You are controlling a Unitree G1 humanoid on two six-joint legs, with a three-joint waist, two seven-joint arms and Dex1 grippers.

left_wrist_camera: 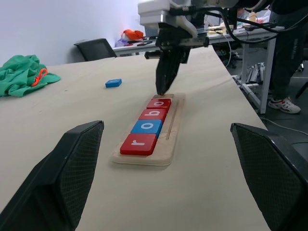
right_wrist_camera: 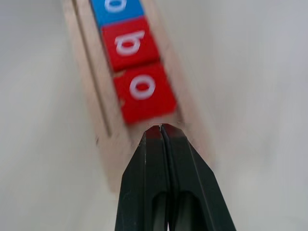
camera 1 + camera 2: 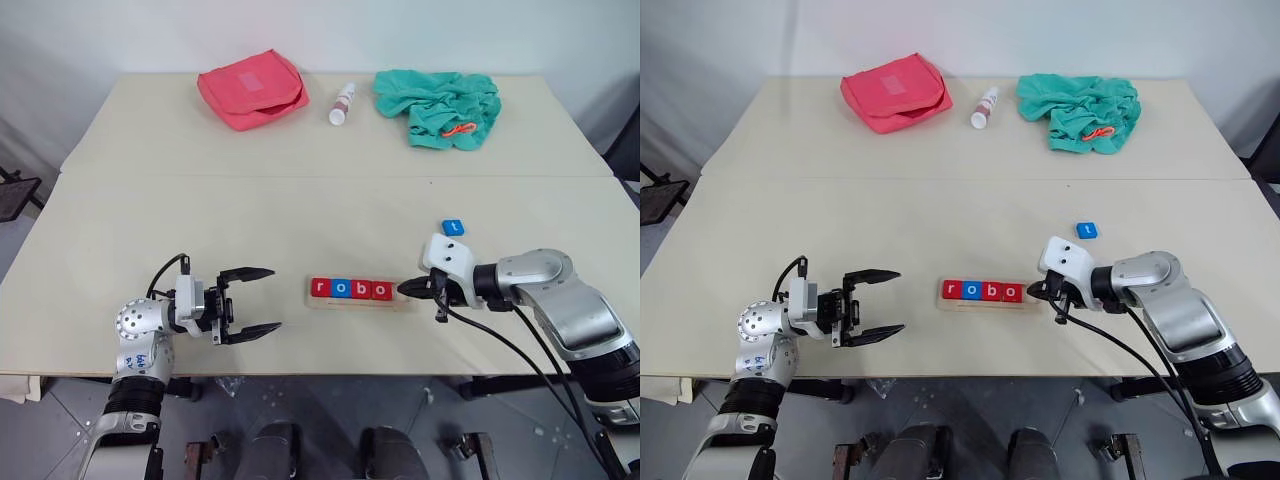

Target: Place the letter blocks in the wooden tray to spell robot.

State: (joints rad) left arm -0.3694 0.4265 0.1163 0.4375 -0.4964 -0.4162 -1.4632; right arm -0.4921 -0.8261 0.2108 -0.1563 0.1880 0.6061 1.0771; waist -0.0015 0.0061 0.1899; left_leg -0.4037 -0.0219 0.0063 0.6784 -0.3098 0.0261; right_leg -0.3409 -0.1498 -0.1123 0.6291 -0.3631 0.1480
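four letter blocks already sit in the wooden tray (image 3: 358, 303), reading r (image 3: 319, 288), o (image 3: 340, 289), b (image 3: 361, 290), o (image 3: 381, 291), red, blue, red, red, packed side by side from its left end, with a bare stretch of groove left at the right end. the right claw (image 3: 408, 289) is pinched fully shut with nothing in it, its tip just at the outer edge of the last o, seemingly nudging the row snug. the blue t block (image 3: 453, 227) lies loose on the counter (image 3: 300, 220) a little beyond the tray's right end, near that arm. i'd say the job now is to lift clear, spread the fingers, take the t by its edges flat and letter upright, then lower it into the bare slot beside the o without jarring the row. the left claw (image 3: 249, 303) hangs wide open and empty, left of the tray. at the counter's far edge lie a pink pouch (image 3: 252, 89), a small bottle (image 3: 342, 104) and a green cloth (image 3: 438, 106).
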